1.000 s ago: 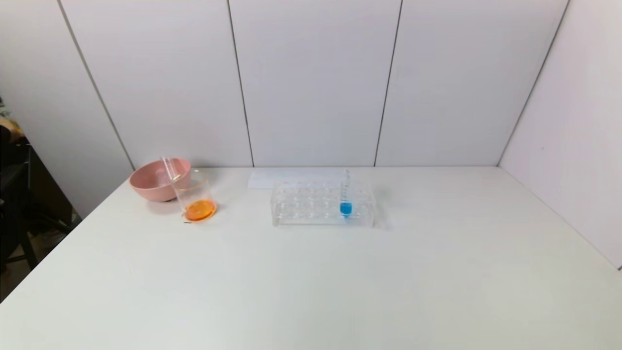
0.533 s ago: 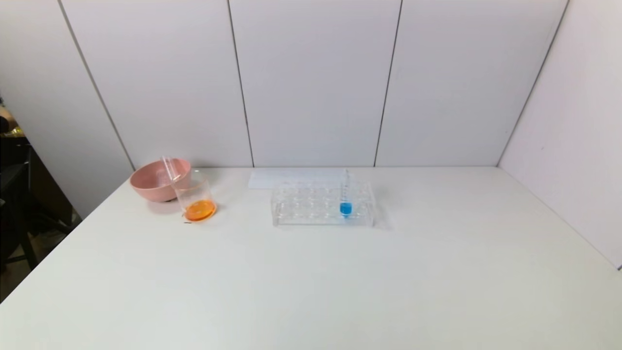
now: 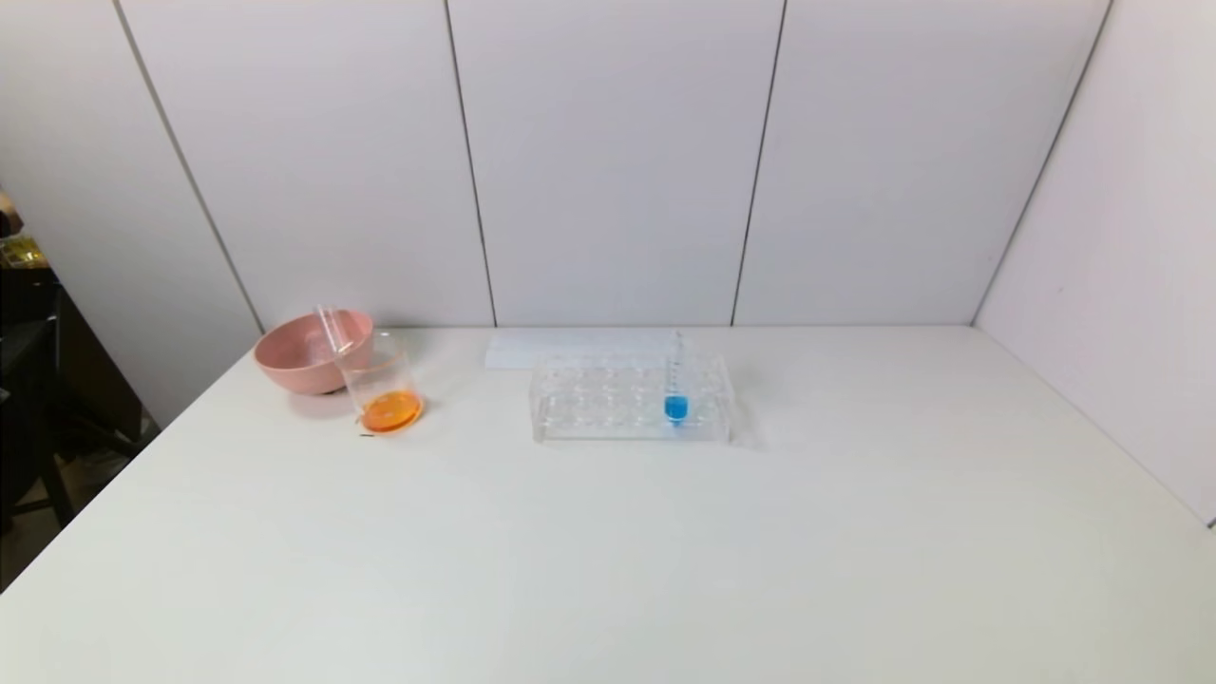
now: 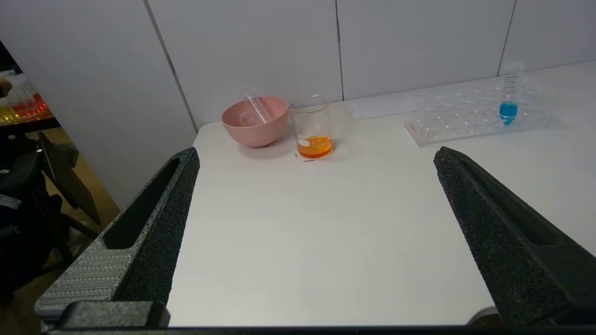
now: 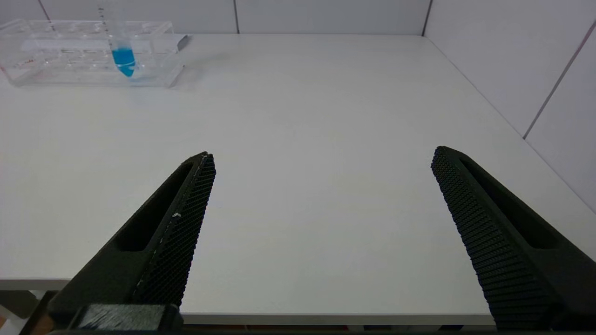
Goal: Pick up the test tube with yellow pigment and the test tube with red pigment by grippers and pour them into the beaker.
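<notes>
The beaker (image 3: 385,385) stands at the back left of the white table with orange liquid (image 3: 390,412) in its bottom; the left wrist view also shows the beaker (image 4: 313,122). A clear empty tube (image 3: 330,329) leans in the pink bowl (image 3: 285,363) right behind it. No tube holding yellow or red pigment is on the table. My left gripper (image 4: 315,153) hangs open over the table's near left part, far short of the beaker, with nothing between its fingers. My right gripper (image 5: 322,152) hangs open and empty over the near right edge. Neither gripper shows in the head view.
A clear tube rack (image 3: 608,407) stands at the back middle with one blue-liquid tube (image 3: 675,391) upright in it. A white paper sheet (image 3: 551,348) lies behind the rack. Walls close off the back and right. Dark furniture (image 3: 38,399) stands beyond the table's left edge.
</notes>
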Tool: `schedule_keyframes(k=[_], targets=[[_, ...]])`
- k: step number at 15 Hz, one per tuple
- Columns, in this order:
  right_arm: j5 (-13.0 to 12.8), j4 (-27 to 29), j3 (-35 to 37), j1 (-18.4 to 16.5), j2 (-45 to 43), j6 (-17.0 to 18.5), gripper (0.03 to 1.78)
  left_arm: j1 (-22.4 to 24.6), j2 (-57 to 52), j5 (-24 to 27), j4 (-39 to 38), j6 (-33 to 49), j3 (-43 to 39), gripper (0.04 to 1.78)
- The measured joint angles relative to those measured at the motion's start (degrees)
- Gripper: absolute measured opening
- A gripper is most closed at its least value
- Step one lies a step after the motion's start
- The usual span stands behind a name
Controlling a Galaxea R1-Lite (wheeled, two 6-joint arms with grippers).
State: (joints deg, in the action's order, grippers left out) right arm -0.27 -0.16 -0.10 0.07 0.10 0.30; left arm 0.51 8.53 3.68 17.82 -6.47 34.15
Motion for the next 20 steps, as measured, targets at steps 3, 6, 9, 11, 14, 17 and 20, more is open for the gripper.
schedule_keyframes(k=[3, 6, 9, 11, 14, 17, 20], targets=[[0.0, 0.0, 0.0, 0.0, 0.0, 0.0, 1.70, 0.0, -3.2, -0.3, -8.5, 1.7, -8.9, 1.76], [0.0, 0.0, 0.0, 0.0, 0.0, 0.0, 1.70, -0.1, -6.1, -1.3, -19.2, 2.2, -19.2, 1.76], [0.0, 0.0, 0.0, 0.0, 0.0, 0.0, 1.70, -0.2, -8.0, -1.6, -22.2, 1.2, -26.3, 1.76], [0.0, 0.0, 0.0, 0.0, 0.0, 0.0, 1.70, -0.2, -8.4, -1.5, -23.8, 0.2, -30.8, 1.76], [0.0, 0.0, 0.0, 0.0, 0.0, 0.0, 1.70, -0.2, -8.5, -2.1, -20.3, -1.2, -33.7, 1.76], [0.0, 0.0, 0.0, 0.0, 0.0, 0.0, 1.70, -0.2, -8.5, -2.1, -18.8, -1.3, -34.1, 1.76], [0.0, 0.0, 0.0, 0.0, 0.0, 0.0, 1.70, -0.2, -8.5, -2.2, -18.5, -0.9, -34.1, 1.76]])
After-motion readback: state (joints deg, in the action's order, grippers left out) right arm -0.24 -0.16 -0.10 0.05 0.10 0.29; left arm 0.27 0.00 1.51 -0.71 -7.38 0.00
